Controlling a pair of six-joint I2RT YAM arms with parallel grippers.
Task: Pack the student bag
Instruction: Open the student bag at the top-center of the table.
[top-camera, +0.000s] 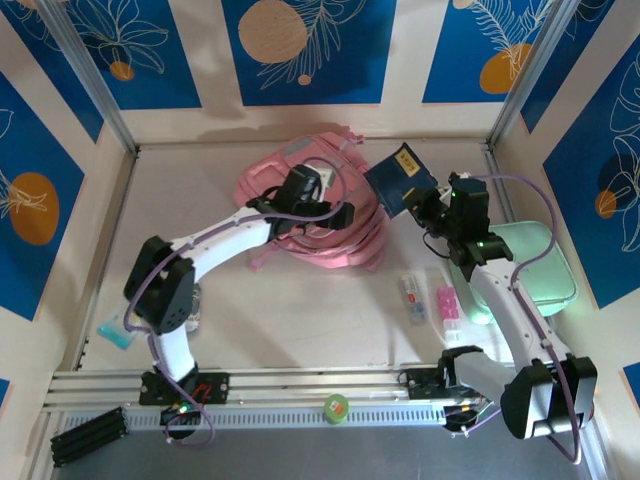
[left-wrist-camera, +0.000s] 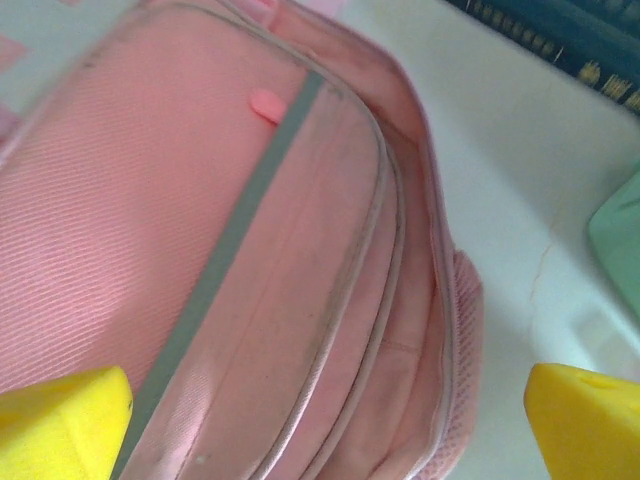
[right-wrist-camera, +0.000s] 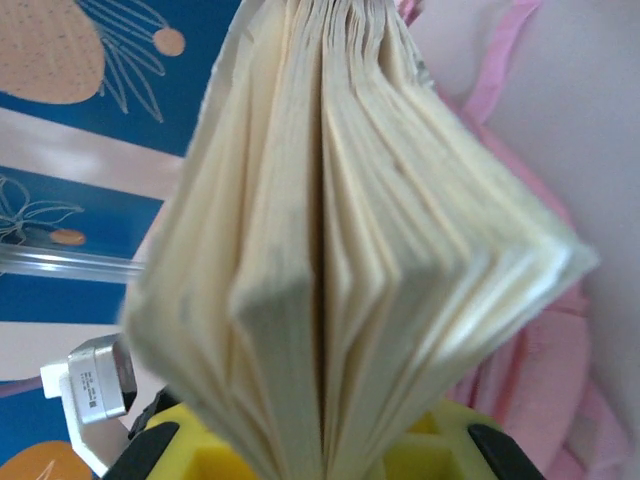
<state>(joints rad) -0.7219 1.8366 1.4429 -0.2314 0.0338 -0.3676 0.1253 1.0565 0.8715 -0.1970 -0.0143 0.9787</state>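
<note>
Pale tabletop, blue floral walls. Student bag (top-camera: 345, 238): one, lying flat at rear centre. Left gripper (top-camera: 303, 186): directly above the bag, jaws spread wide, empty. Right gripper (top-camera: 430, 208): clamped on one dark blue book (top-camera: 400, 175), pages fanning; the bag lies just to its left. Mint-green case (top-camera: 545, 265): one, at right.

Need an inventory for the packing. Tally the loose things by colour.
Pink: 2 (student bag, small pack)
Dark blue: 1 (book)
Green: 2 (mint case, roll)
White: 1 (packet)
Teal: 1 (small item)
Total: 7
</note>
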